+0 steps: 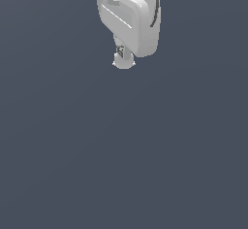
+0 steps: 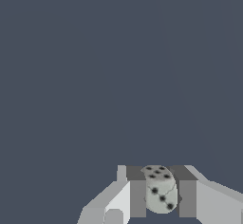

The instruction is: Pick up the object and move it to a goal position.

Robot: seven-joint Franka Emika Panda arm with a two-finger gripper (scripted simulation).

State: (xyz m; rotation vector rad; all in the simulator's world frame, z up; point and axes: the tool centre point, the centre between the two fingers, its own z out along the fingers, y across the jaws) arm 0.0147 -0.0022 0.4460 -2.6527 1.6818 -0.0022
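The object (image 2: 160, 192) is a small pale grey die with black pips and rounded corners. In the wrist view it sits squeezed between the two dark grey finger pads (image 2: 138, 197). My gripper (image 2: 162, 185) is shut on it. In the exterior view the white arm hangs from the top middle, and the gripper (image 1: 124, 62) is at its lower tip, held above the dark ground. The die is too small to make out there, hidden among the fingers.
A plain dark blue-grey surface (image 1: 124, 165) fills both views. No other object, container or edge shows. No goal marker is visible.
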